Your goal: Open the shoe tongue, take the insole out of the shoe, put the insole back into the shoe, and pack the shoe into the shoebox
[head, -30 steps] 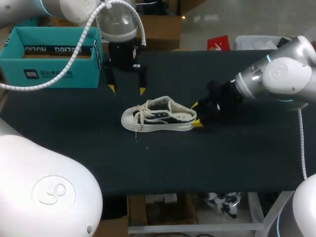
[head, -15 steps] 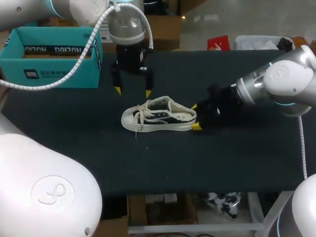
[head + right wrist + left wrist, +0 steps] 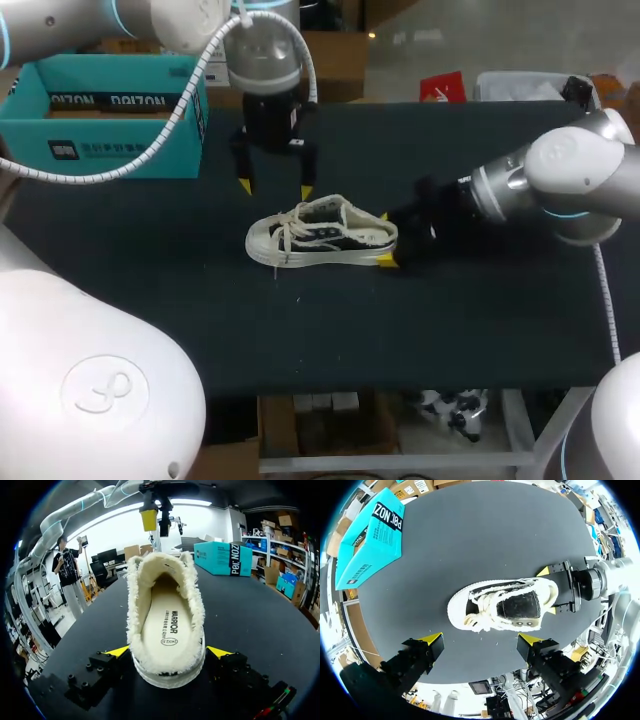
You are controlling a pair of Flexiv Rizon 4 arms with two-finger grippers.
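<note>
You'd barely started: left hand [image 3: 275,188] hung released above shoe [image 3: 320,232], right hand [image 3: 384,239] released, straddling heel; insole [image 3: 167,625] was inside, shoebox [image 3: 100,115] far left unused.

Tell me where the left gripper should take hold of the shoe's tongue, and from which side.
Grip the tongue by its free frayed top edge, standing up at the front of the shoe opening behind the laces. Probably come down from above with the left gripper, which hangs open; the right gripper occupies the heel side.
</note>
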